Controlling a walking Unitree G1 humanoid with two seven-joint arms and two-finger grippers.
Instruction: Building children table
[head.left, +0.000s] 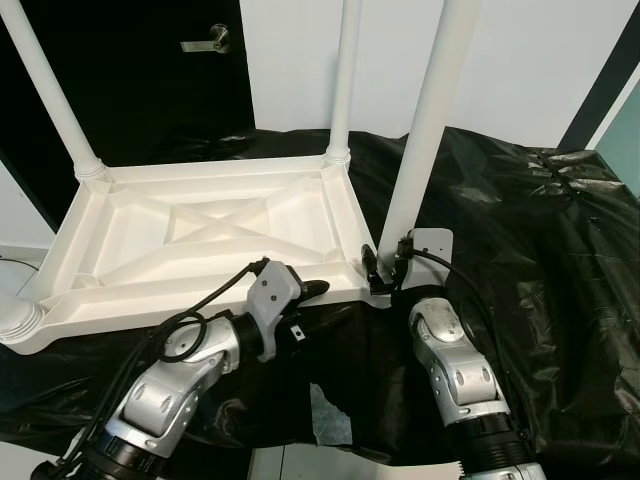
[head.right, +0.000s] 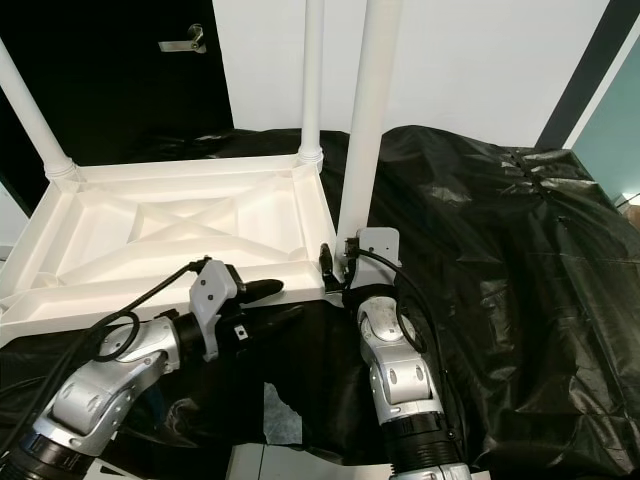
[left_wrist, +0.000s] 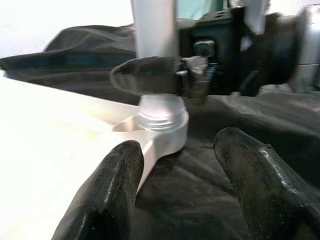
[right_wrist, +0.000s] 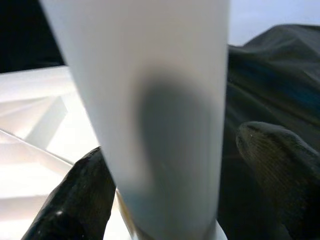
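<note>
The white children's table (head.left: 200, 235) lies upside down on a black plastic sheet. Four white legs stand up from its corners. The near right leg (head.left: 425, 130) sits in its corner socket (left_wrist: 160, 122). My right gripper (head.left: 385, 268) straddles this leg just above the socket; in the right wrist view one finger (right_wrist: 75, 200) touches the leg (right_wrist: 150, 100) and the other finger (right_wrist: 280, 170) stands a little off it. My left gripper (head.left: 312, 290) is open and holds nothing. It sits at the table's near rim, pointing at that same corner.
The black plastic sheet (head.left: 540, 250) covers the surface to the right and front. A dark door with a lever handle (head.left: 205, 42) stands behind, beside a white wall. The near left corner socket (head.left: 18, 322) holds a leg.
</note>
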